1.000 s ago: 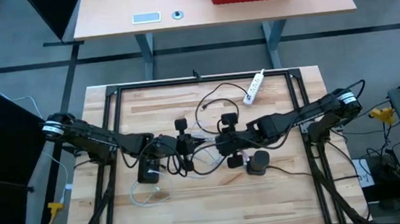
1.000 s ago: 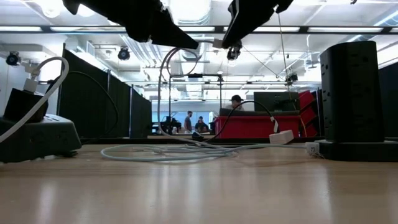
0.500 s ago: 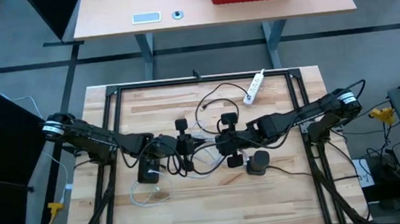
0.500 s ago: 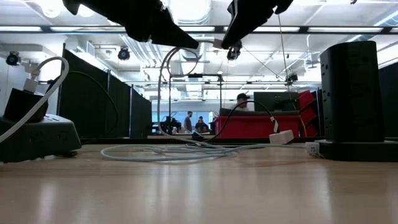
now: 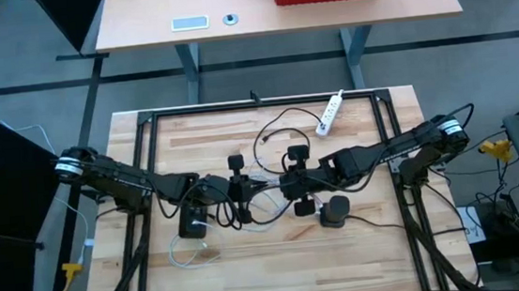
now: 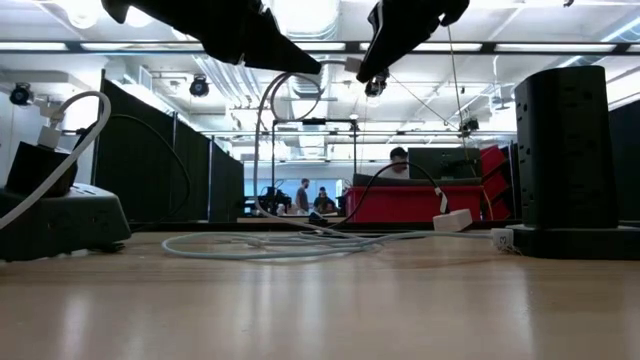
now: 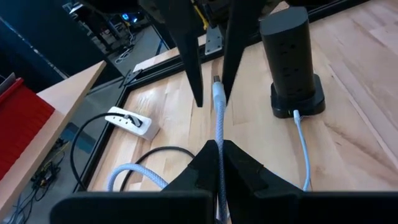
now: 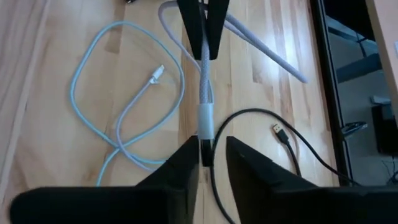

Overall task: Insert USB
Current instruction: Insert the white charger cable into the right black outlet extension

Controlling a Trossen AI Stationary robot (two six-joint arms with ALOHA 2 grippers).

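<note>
A grey braided USB cable (image 7: 217,134) is held up over the table's middle between both grippers. My left gripper (image 7: 219,163) is shut on the cable behind its plug. My right gripper (image 8: 204,151) faces it and is closing on the plug (image 8: 206,119). In the high view they meet at the left gripper (image 5: 244,186) and right gripper (image 5: 286,183). The low view shows the plug (image 6: 350,66) high above the table, and the cable (image 6: 268,120) droops in a loop onto the wood. A black tower power strip (image 7: 291,59) stands upright near the right gripper. My left gripper pinches the braided cable (image 7: 219,146) between its two fingers a short way behind the plug, with the fingers lying along it. The cable is lifted clear here and runs straight on toward the other gripper. My right gripper has the front end of the plug (image 8: 204,142) between its two parted fingers, coming slantwise down from the table's right. Its fingers (image 7: 231,50) stand on either side of the plug tip (image 7: 216,81). The plug is held clear of the table.
A light blue cable (image 8: 118,106) lies looped on the wood toward the near edge. A black cable with a bare USB plug (image 8: 279,131) lies beside it. A white power strip (image 5: 332,111) sits at the far side, and a black charger block (image 5: 192,219) under the left arm.
</note>
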